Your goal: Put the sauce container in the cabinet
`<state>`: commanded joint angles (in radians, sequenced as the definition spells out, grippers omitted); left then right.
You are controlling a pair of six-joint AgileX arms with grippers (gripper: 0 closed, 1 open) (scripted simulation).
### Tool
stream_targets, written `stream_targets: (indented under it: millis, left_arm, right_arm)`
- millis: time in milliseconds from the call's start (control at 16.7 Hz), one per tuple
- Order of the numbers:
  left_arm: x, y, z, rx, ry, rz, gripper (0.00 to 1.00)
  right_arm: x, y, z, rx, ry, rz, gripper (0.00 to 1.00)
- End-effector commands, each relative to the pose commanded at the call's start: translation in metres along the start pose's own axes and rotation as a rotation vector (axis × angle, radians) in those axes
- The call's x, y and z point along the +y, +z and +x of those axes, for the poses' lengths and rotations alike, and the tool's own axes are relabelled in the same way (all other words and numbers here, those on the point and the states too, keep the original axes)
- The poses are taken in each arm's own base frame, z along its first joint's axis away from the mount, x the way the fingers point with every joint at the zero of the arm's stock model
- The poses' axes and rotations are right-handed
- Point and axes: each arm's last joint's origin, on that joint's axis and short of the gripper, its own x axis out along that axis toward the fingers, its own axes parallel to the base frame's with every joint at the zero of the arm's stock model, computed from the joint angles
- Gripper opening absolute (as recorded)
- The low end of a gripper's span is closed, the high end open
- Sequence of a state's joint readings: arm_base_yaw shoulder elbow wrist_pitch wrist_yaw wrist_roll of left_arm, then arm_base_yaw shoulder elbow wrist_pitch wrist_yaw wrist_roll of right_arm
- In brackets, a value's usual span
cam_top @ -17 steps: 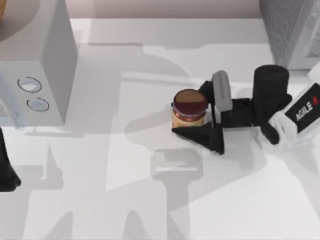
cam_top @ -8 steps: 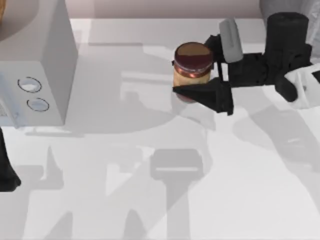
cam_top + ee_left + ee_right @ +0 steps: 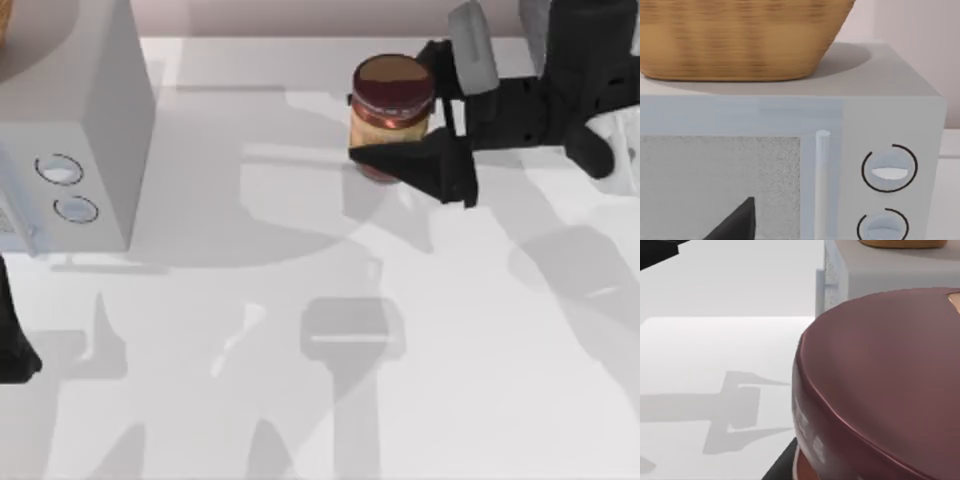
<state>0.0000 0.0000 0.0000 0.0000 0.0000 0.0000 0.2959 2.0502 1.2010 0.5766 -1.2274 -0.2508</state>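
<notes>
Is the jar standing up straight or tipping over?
Standing up straight. From above, the sauce container shows its round maroon lid facing up, held between the fingers of the right gripper. The left gripper is parked by the microwave.

Maroon-brown lid and orange-yellow label on the jar (image 3: 391, 115), upper middle. Black gripper (image 3: 425, 115) beside it. Pale grey microwave (image 3: 75, 130), tan woven basket (image 3: 740, 37) on top.

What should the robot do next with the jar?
Probably carry it on toward the grey cabinet at the table's far right. The right hand is shut on the sauce container, which looks lifted off the table.
</notes>
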Motion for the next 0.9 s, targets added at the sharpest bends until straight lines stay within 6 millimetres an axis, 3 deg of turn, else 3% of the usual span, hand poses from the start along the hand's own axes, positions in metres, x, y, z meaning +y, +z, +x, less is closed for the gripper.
stream_targets:
  millis: [240, 480, 660, 900]
  left_arm:
    - [0.0, 0.0, 0.0, 0.0, 0.0, 0.0, 1.0]
    - [0.0, 0.0, 0.0, 0.0, 0.0, 0.0, 1.0]
    - [0.0, 0.0, 0.0, 0.0, 0.0, 0.0, 1.0]
    - [0.0, 0.0, 0.0, 0.0, 0.0, 0.0, 1.0]
  right_arm:
    - [0.013, -0.004, -0.001, 0.028, -0.015, 0.085, 0.0]
    - [0.049, 0.001, -0.03, 0.094, -0.184, 0.223, 0.0]
    - [0.08, 0.035, -0.066, 0.101, -0.394, 0.207, 0.0]
    - [0.136, 0.079, -0.102, 0.063, -0.665, 0.06, 0.0]
